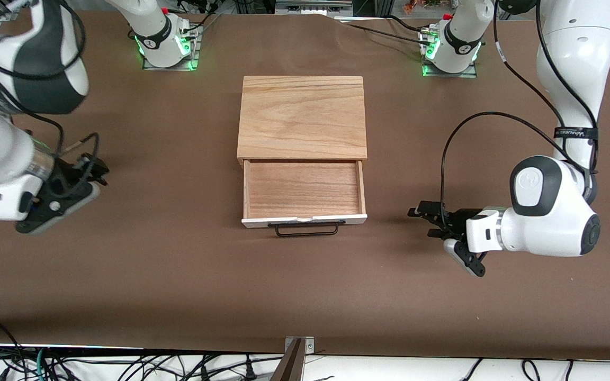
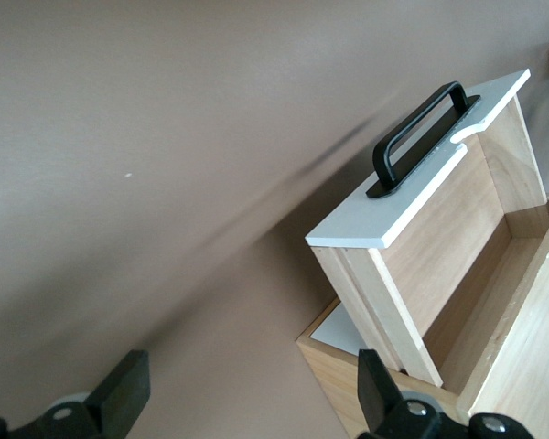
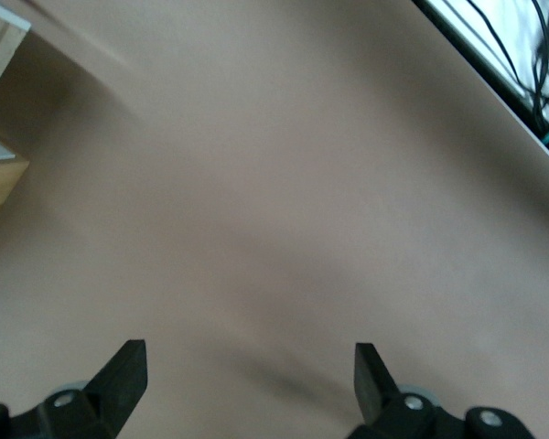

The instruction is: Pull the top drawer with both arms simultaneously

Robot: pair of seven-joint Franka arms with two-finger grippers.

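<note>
Front view: the cabinet (image 1: 302, 116) sits mid-counter (image 1: 178, 275), pale grained top slab facing up. The top drawer (image 1: 304, 191) is pulled well out toward the front camera, reddish-tan tray exposed, white front panel at its nearer edge with the black wire handle (image 1: 306, 228) projecting from it. Neither arm touches it. The left gripper (image 1: 422, 220) hangs over bare counter toward the left arm's end, well apart from the drawer, pointing roughly at the drawer's front corner; fingers spread, nothing between them. The right gripper (image 1: 90, 169) hangs over bare counter toward the right arm's end, also well apart from the cabinet; its fingers are hard to make out here. Green-lit arm bases (image 1: 166, 45) stand along the counter's edge farthest from the front camera.

Left wrist view: the left gripper (image 2: 252, 389) shows two black fingers (image 2: 119, 389) set wide, released, only counter (image 2: 165, 137) between them. The top drawer (image 2: 439, 238) is in sight ahead, extended out of the cabinet (image 2: 522, 366), white front panel and black handle (image 2: 421, 137) plain, small notch in the panel's top edge.

Right wrist view: the right gripper (image 3: 252, 380) also has its fingers (image 3: 123, 375) spread wide and released, bare counter (image 3: 284, 201) between. A corner of the cabinet (image 3: 0, 183) shows at the picture's edge. Cables (image 3: 522, 64) lie past the counter's edge.
</note>
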